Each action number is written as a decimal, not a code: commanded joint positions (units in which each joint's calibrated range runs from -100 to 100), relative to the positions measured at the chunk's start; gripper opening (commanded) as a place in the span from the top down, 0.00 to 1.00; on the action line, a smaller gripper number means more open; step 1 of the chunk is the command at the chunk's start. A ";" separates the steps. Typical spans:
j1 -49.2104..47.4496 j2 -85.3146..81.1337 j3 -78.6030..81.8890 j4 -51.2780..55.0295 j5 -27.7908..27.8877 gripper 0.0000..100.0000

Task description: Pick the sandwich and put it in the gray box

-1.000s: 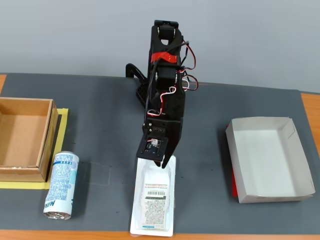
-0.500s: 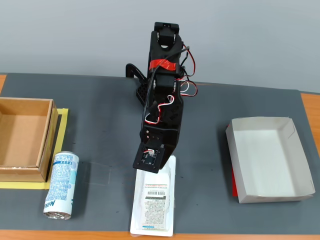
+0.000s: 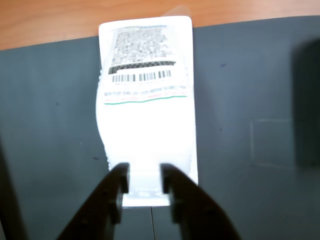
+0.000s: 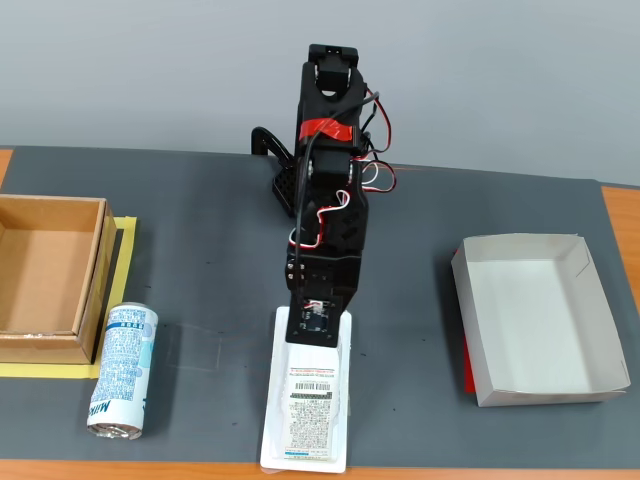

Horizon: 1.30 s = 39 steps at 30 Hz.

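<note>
1. Right now the hand [image 3: 145, 187] is almost shut and just starting to open, its two dark fingers over the near end of the sandwich [image 3: 147, 115]; whether the pads already touch the wrapper cannot be told.
2. Seen from the fixed view, the sandwich [image 4: 308, 405] lies flat on the dark worktop [image 4: 200, 230] at 6 o'clock from the arm's base, its far end under the hand [image 4: 312, 330], its label end reaching the worktop's front edge.
3. At 3 o'clock, well apart, sits the empty gray box [image 4: 480, 290].
4. Likely risk: a grip this close to one end could let the long pack droop or swivel once lifted, and slick film may slip.
5. At 9 o'clock the drink can [image 4: 122, 371] and brown cardboard box [image 4: 92, 275] lie off the probable path.
</note>
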 commanded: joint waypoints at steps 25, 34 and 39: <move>-5.07 0.68 -2.02 -2.98 3.38 0.59; -5.30 4.15 -2.83 -2.98 4.32 0.59; -5.52 6.10 -2.83 -3.33 4.32 0.59</move>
